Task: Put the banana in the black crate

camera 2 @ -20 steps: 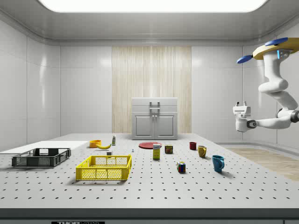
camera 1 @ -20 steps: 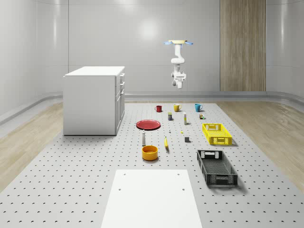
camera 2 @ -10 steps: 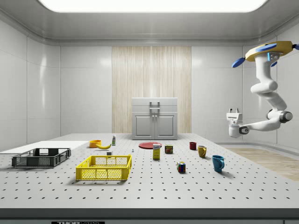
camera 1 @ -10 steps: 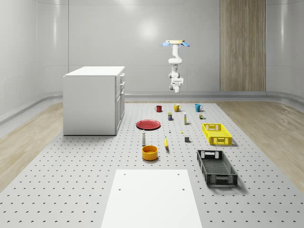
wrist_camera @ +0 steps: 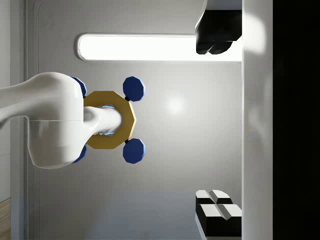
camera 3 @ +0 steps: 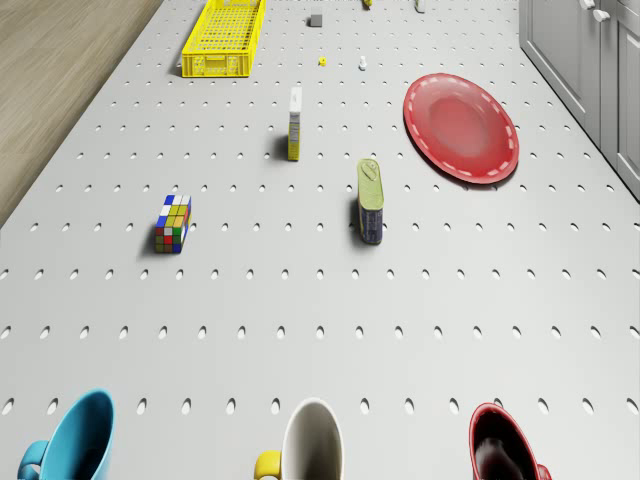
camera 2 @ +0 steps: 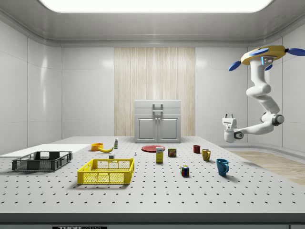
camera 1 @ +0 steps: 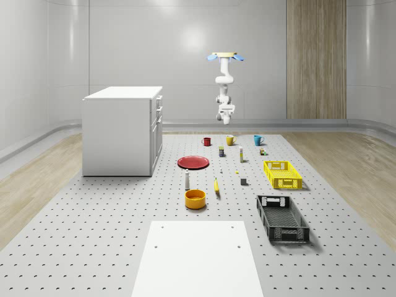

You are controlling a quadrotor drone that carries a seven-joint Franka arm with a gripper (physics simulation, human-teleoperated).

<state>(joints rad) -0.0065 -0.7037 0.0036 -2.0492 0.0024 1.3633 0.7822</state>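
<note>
Lying flat, banana (camera 1: 216, 185) lengthwise along table (camera 1: 124, 235)

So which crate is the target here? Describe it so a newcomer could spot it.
Start at the white cabinet on the whole-scene view's left, then cross the perforated table to its right side. Two crates sit there in a line; the black crate is the nearer, dark and empty, while the yellow crate lies beyond it.
</note>
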